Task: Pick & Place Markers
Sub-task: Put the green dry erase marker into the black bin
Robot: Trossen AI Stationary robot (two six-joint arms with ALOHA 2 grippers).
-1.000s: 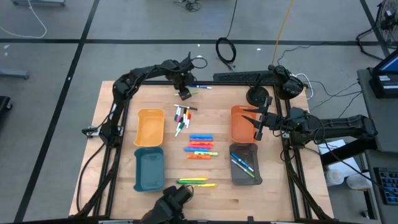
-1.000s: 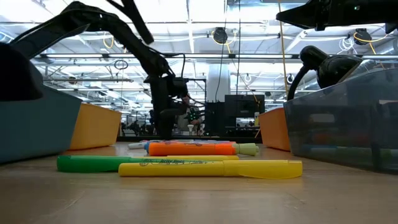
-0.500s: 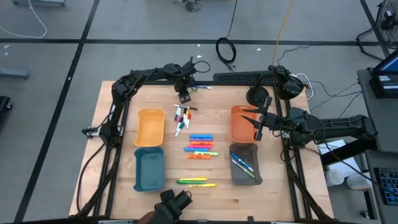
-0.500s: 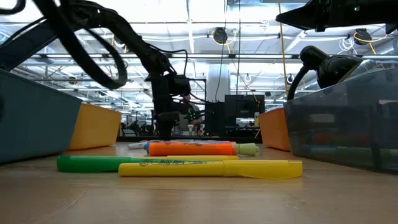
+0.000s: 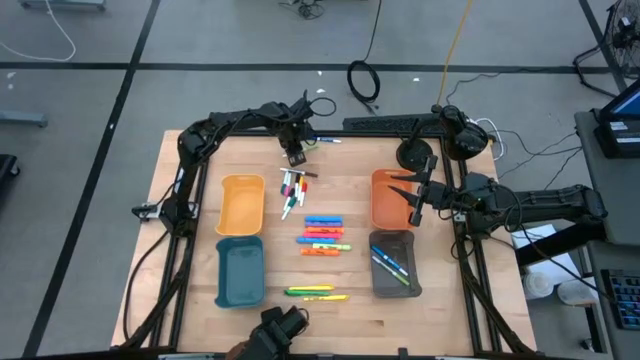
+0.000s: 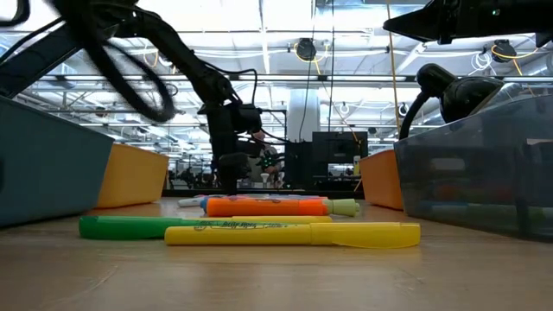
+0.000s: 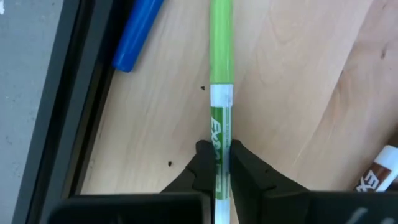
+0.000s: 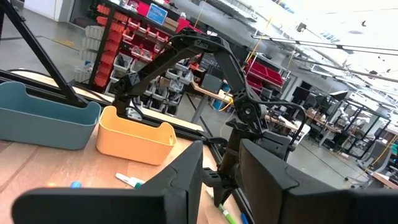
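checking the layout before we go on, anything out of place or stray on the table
Two markers lie apart from the sorted rows, at the table's far edge: a green-capped marker, which the left gripper has shut on, and a blue marker beside it against the black rail. Nothing looks spilled or damaged.

Both arms are built of matte black jointed links. Black cables are looped along them. Dark, blunt wedge-shaped fingers [image 7: 200,163] are fitted.

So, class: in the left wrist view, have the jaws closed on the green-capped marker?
Yes: the left gripper has its jaws pressed against both sides of the green-capped marker's white body on the wooden table.
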